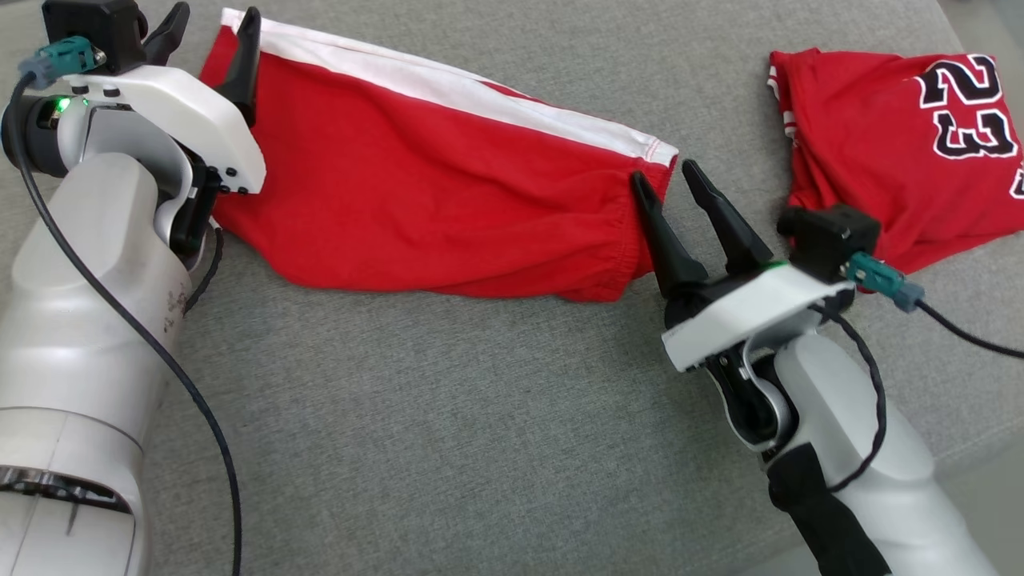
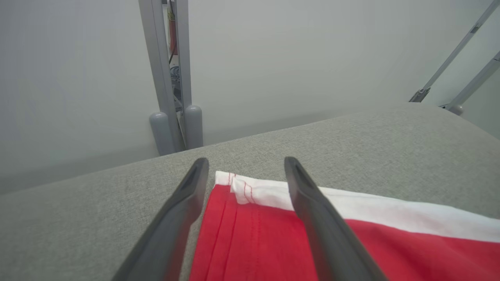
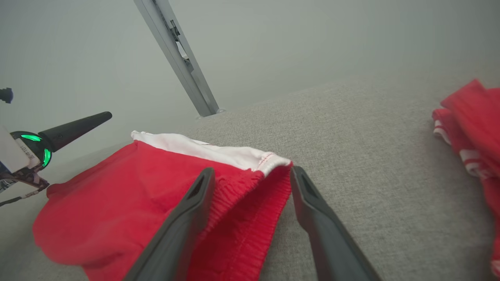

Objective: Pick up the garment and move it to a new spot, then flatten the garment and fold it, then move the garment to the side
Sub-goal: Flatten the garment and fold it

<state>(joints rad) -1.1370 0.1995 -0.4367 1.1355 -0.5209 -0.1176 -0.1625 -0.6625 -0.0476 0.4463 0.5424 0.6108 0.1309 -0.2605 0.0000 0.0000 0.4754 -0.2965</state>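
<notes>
Both jaws stood wide: my left gripper (image 1: 214, 24) straddled the hem corner of the red shorts (image 1: 416, 200), my right gripper (image 1: 664, 172) their waistband end. They stretched lengthwise between us, left of the jersey (image 1: 880, 160).

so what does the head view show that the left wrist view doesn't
Head view adds: the right tool, open at the elastic end of the red shorts, and a red jersey numbered 23 lying apart to the right. Left wrist view adds: grey upright posts and slanted struts beyond the grey cushion. Shared: the shorts with their white stripe, the open left tool straddling their corner, and the cushion.
</notes>
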